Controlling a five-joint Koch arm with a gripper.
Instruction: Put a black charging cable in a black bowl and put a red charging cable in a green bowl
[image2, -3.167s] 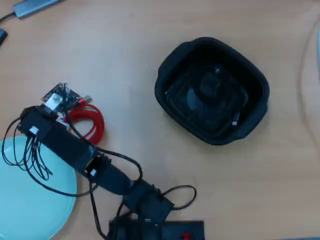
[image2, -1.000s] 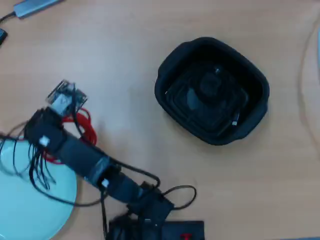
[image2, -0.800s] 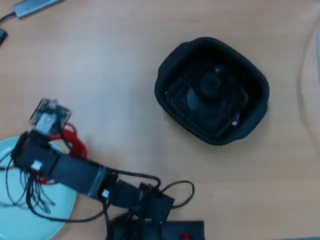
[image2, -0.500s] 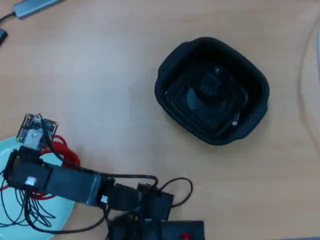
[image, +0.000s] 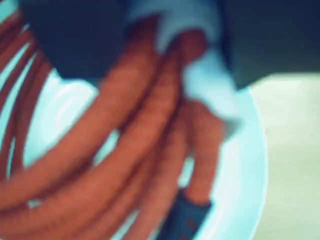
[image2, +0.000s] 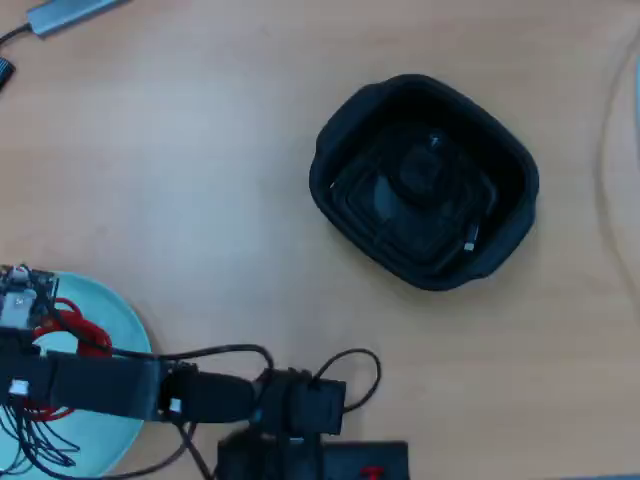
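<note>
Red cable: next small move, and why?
Probably open the fingers and lift clear. The red charging cable already lies over the green bowl, its coils filling the wrist view, and the black charging cable seems to be in the black bowl.

Black bowl upper right holding coiled black charging cable, green bowl lower left, red charging cable inside, arm above.

No text, label, brand, number or sign can be read in either view; a small red mark on the black robot base at the near edge of the overhead view is too blurred to make out
</note>
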